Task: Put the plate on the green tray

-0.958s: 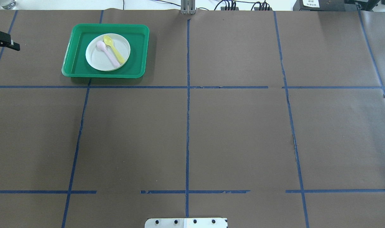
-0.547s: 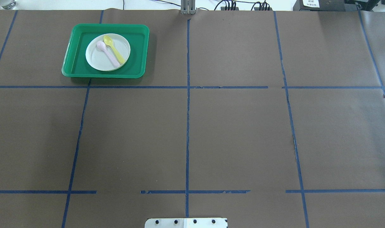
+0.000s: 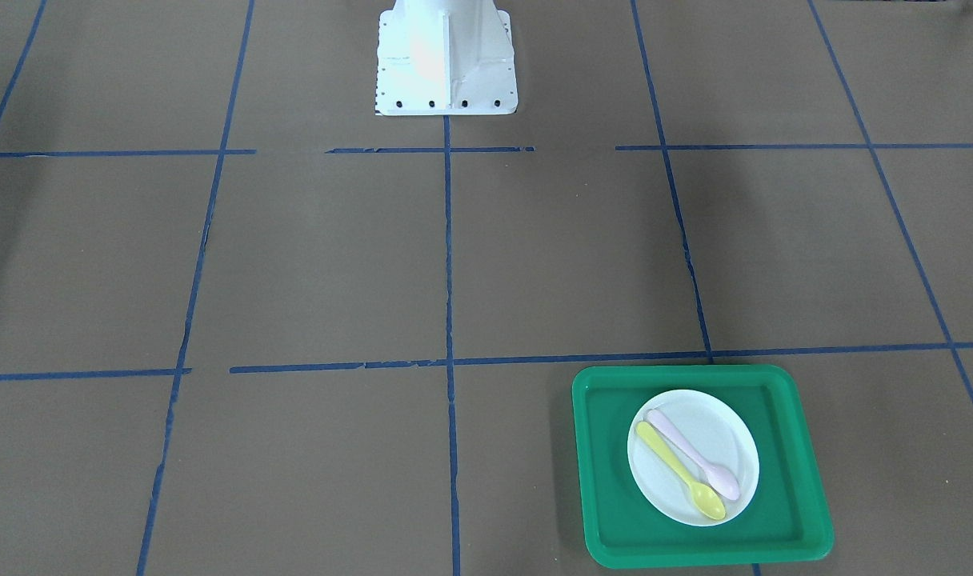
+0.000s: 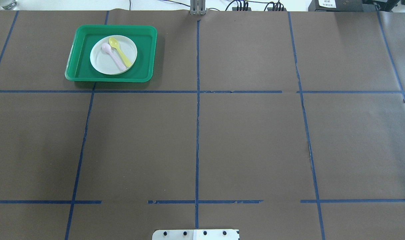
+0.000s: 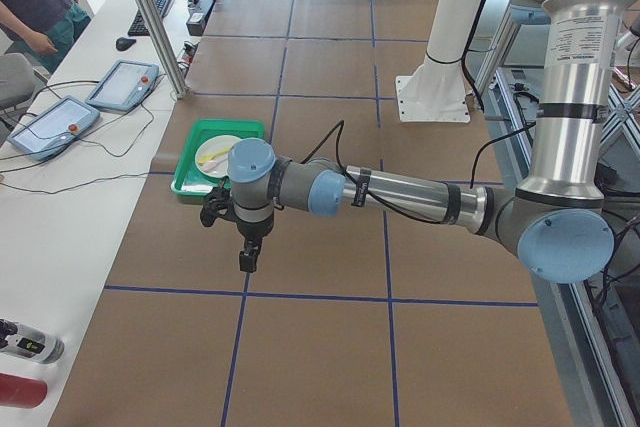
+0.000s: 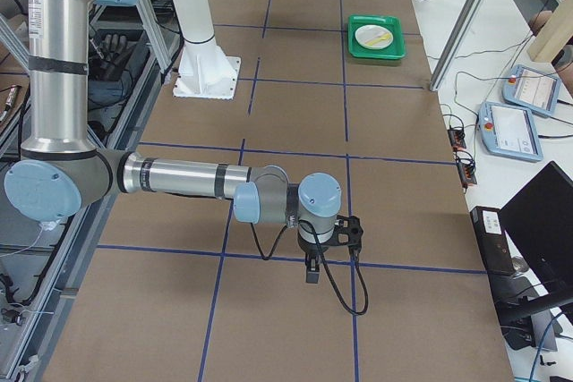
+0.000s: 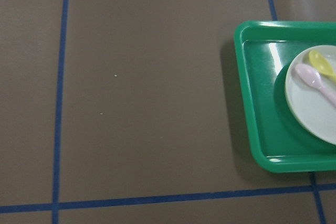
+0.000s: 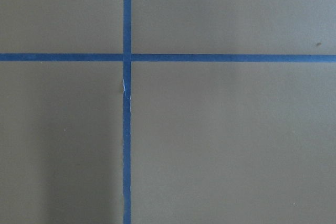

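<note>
Overhead exterior: the plate [image 4: 102, 61] lies flat inside the green tray [image 4: 145, 60], far left on the table [image 4: 249, 143].
The plate is round, white and shallow-rimmed, and carries a pink spoon [image 4: 114, 57] and a yellow spoon [image 4: 113, 42] side by side. Brown paper crossed by blue tape lines covers the table; a white bench with teach pendants [image 5: 122, 84] runs along its far edge. The left gripper [image 5: 246, 265] hangs over bare paper near the tray, clear of the plate; the right gripper [image 6: 312, 273] is well apart, toward the table's other end. Whether either is wide or narrow I cannot tell.
</note>
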You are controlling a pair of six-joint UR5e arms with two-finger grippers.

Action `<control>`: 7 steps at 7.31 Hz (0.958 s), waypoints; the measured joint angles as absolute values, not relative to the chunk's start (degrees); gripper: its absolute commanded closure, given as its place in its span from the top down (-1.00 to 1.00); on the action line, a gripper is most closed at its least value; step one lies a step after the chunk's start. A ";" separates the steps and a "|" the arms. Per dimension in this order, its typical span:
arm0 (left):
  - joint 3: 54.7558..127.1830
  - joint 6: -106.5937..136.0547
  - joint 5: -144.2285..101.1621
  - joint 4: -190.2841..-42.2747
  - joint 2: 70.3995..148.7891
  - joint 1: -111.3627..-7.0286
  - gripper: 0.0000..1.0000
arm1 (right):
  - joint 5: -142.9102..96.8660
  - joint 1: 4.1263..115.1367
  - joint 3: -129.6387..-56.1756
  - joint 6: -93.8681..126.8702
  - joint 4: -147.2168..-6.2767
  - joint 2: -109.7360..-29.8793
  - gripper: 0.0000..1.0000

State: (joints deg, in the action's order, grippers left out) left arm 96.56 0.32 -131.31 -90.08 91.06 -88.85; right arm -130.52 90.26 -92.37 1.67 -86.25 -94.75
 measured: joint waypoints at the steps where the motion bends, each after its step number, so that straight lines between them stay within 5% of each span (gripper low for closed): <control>1: 96.33 -0.63 -133.56 -89.46 89.30 -90.03 1.00 | -130.52 90.26 -92.37 1.67 -86.24 -94.75 1.00; 7: 92.12 -0.71 -136.63 -94.42 86.54 -90.66 1.00 | -130.52 90.27 -92.33 1.67 -86.26 -94.75 1.00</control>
State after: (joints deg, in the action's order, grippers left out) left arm 92.12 -0.71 -136.63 -94.42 86.54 -90.66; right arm -130.52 90.27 -92.33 1.67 -86.26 -94.75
